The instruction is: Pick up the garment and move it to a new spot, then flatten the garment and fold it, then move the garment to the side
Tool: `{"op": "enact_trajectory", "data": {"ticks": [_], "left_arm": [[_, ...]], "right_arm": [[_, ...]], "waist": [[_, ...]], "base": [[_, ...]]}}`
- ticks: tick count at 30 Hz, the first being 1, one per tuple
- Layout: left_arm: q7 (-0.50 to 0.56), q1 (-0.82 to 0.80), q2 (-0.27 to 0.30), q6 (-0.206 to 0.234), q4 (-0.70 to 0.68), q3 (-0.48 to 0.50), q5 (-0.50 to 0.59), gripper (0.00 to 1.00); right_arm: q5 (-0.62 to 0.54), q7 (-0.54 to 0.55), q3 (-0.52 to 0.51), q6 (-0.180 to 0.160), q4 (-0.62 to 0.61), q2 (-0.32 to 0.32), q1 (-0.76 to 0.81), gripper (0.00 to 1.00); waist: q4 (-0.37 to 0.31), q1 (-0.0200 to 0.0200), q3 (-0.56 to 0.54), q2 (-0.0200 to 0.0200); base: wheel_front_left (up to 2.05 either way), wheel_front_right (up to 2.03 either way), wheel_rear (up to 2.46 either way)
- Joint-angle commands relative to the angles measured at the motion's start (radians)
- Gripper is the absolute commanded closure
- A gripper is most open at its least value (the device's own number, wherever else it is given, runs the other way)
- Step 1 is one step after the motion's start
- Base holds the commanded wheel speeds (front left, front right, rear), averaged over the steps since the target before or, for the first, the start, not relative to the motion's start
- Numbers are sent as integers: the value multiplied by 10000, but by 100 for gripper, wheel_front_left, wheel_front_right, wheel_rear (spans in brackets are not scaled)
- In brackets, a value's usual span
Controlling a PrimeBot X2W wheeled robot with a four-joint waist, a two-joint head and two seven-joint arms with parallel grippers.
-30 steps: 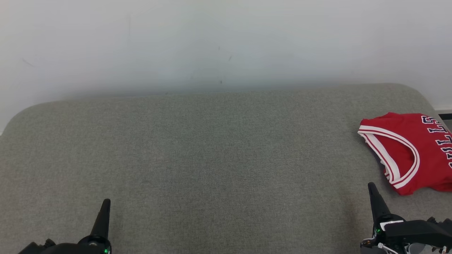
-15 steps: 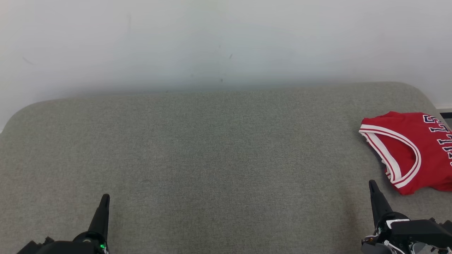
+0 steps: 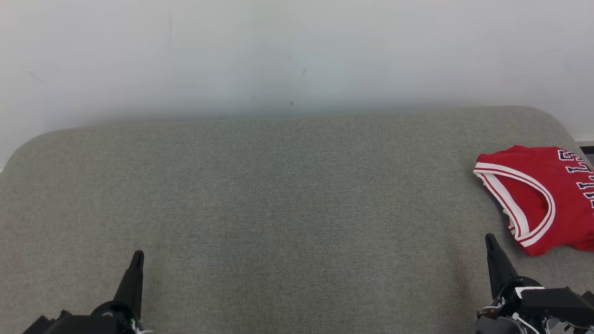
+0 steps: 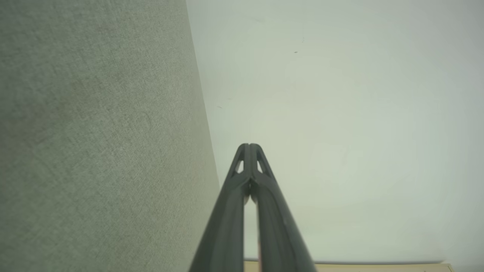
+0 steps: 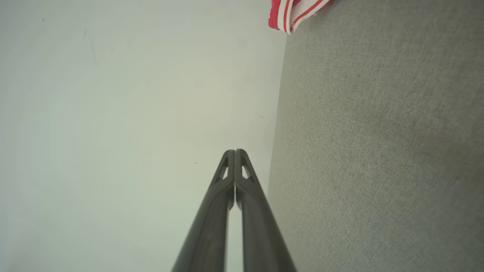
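Observation:
The garment (image 3: 538,195), a red jersey with white-and-red striped trim and white-outlined dark lettering, lies folded at the right edge of the grey fabric surface (image 3: 287,204), partly cut off by the head view's right border. Its striped edge (image 5: 293,13) peeks in at the top of the right wrist view. My left gripper (image 3: 137,256) rests at the lower left, shut and holding nothing, as the left wrist view confirms with the left gripper (image 4: 249,145) tips together. My right gripper (image 3: 488,239) sits at the lower right, just left of and below the jersey's near corner, apart from it; the right gripper (image 5: 235,151) is shut and empty.
A pale wall (image 3: 297,55) rises behind the cushion's far edge. The grey surface has rounded far corners and a broad bare stretch between the two grippers. A dark strip (image 3: 585,149) shows at the far right past the cushion.
Both grippers have edged slightly up the picture, and the view has shifted a little so the jersey sits a touch further right. Both stay shut; the jersey lies as before.

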Motion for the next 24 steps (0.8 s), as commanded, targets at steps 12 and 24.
{"op": "enact_trajectory", "data": {"ticks": [12, 24], "left_arm": [[115, -136, 53, -62, -54, 50, -373, 100], [115, -136, 53, -62, -55, 48, -373, 100]], "right_arm": [[358, 87, -35, -21, -71, 26, -62, 100], [359, 86, -32, -21, -71, 26, -61, 100]], "waist": [[7, 0, 21, 0], [7, 0, 21, 0]], "base": [[0, 0, 0], [0, 0, 0]]}}
